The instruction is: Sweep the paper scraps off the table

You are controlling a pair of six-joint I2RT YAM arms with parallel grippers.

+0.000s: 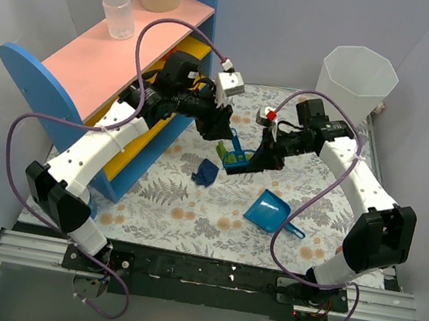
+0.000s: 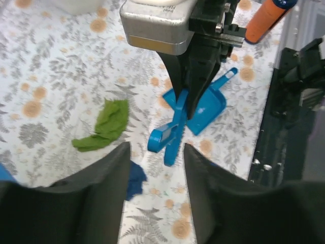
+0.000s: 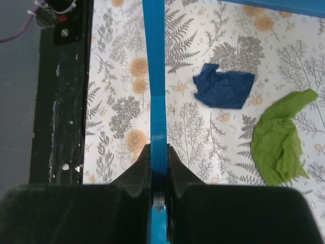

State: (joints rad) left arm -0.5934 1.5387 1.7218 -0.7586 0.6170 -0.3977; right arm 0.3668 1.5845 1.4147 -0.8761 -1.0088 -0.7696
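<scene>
A green paper scrap [image 1: 236, 162] and a navy blue scrap [image 1: 206, 173] lie on the leaf-printed table [image 1: 188, 222]. My right gripper [image 1: 254, 160] is shut on the small blue hand brush [image 1: 234, 149], held well above the table. In the right wrist view the gripper [image 3: 158, 157] clamps the brush head, with the navy scrap [image 3: 223, 89] and green scrap [image 3: 279, 137] to its right. My left gripper [image 1: 221, 133] is open and empty above the table. Its wrist view [image 2: 155, 203] shows the brush [image 2: 172, 134], green scrap [image 2: 104, 127] and navy scrap [image 2: 136, 178]. No other scraps show.
The blue dustpan [image 1: 270, 213] lies on the table in front of the right gripper and also shows in the left wrist view [image 2: 208, 104]. The pink-and-yellow shelf [image 1: 116, 62] stands at the left, with a bottle and a paper roll on it. A white bin [image 1: 357, 77] stands back right.
</scene>
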